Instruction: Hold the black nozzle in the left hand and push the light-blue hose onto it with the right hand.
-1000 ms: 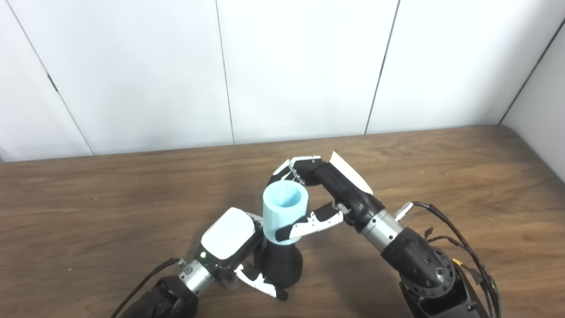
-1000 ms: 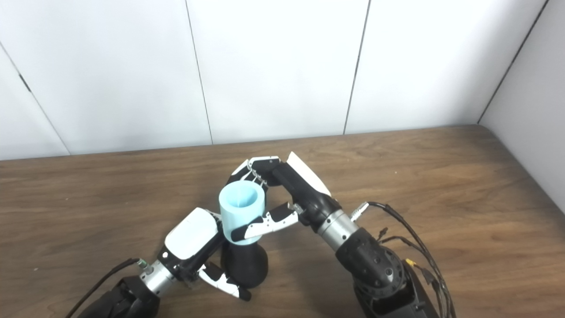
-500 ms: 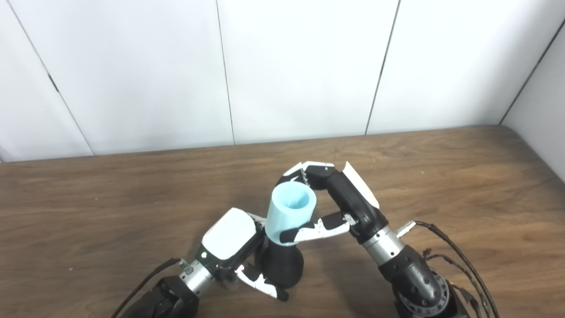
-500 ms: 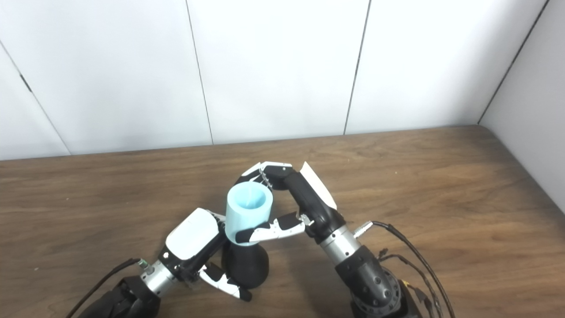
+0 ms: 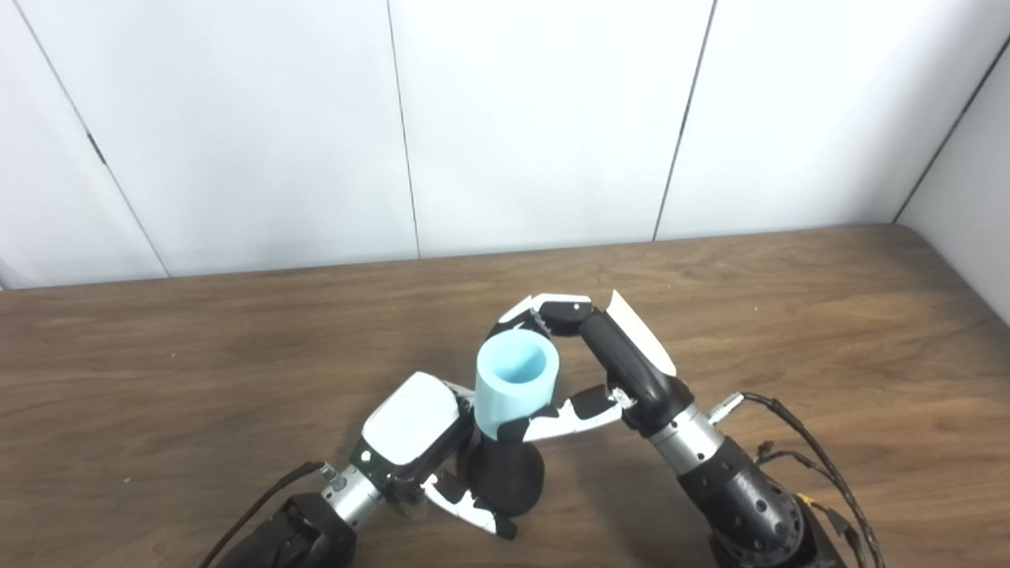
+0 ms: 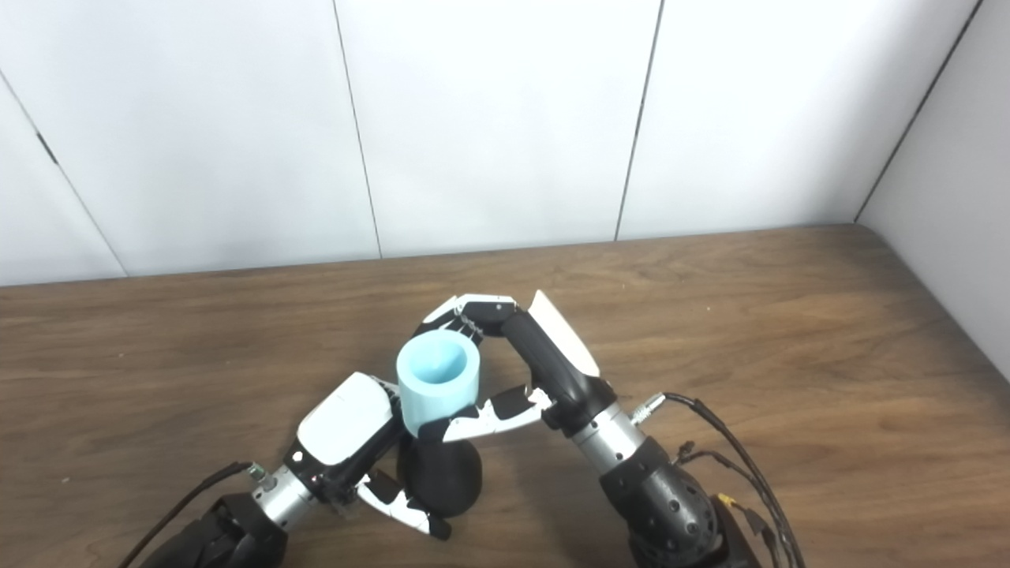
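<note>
- The blue hose sits lower on the black nozzle than it did a second ago; less of the nozzle's neck shows beneath its bottom rim, so the push looks to be going home.
- The right hand is wrapped around the hose, thumb across the near side low down and fingers curled behind the rim. Wrist and hand have sunk a little with the hose.
- The left hand grips the nozzle's bulb from the left, its thumb hooked under the front. It has hardly shifted, and the nozzle stands close above the wooden table.
- The hose's open mouth faces up and leans slightly right.
- I'd say the joint is mostly seated; whether it is fully down, I cannot tell from here.
</note>
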### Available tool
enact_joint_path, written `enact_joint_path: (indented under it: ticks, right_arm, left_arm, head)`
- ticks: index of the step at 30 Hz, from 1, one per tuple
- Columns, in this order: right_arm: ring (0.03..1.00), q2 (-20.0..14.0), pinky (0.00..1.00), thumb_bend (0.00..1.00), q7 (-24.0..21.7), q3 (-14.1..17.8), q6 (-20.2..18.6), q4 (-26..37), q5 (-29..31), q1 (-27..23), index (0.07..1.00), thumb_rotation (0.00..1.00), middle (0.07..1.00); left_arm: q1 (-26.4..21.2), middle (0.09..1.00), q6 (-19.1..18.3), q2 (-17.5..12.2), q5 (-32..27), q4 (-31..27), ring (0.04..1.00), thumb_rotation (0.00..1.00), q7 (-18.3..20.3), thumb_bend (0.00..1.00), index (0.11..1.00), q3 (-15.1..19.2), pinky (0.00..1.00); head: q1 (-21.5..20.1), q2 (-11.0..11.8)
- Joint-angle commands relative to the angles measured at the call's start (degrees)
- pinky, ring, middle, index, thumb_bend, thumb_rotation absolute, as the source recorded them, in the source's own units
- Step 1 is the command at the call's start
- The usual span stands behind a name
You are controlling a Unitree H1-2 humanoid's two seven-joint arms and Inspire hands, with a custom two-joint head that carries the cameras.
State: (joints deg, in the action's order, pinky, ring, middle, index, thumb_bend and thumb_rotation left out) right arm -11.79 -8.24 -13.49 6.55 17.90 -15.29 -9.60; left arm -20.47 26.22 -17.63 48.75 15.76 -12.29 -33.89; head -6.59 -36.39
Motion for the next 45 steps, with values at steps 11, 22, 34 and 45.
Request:
enact_joint_path:
  ticks: [11, 22, 34, 45]
  right_arm:
    - [0.393, -2.7, 0.28, 0.51, -6.1, -2.1, -11.1, 1.7, -0.8, -0.2, 0.534, 0.0, 0.473]
    - [0.397, -1.4, 0.29, 0.51, -4.8, -2.1, -13.0, -0.2, 0.4, 2.1, 0.534, 0.0, 0.472]
    - [0.408, -2.4, 0.3, 0.52, -2.7, -3.6, -5.5, -1.2, -2.2, 3.1, 0.516, 0.0, 0.485]
    - [0.422, -2.5, 0.33, 0.52, -1.0, -3.6, 0.7, -1.9, -6.1, 3.2, 0.498, 0.0, 0.492]
  left_arm:
    - [6.1, 0.454, 0.6, 0.9, -0.5, 2.6, 0.369, 0.0, 0.2, 0.5, 0.505, -2.3, 0.16]
    - [6.6, 0.451, 0.6, 0.7, -0.5, 1.8, 0.366, 0.0, 1.2, 0.5, 0.507, -1.8, 0.16]
    - [6.4, 0.472, 0.6, 0.9, -0.9, 2.4, 0.212, 0.0, 1.3, 0.52, 0.48, -1.8, 0.15]
    - [6.5, 0.385, 0.6, 1.0, -0.7, 2.3, 0.216, 0.0, 1.6, 0.51, 0.5, -1.6, 0.16]
  head:
    - [0.1, -0.3]
    - [0.1, -0.6]
    - [0.1, -0.4]
    - [-0.1, -0.5]
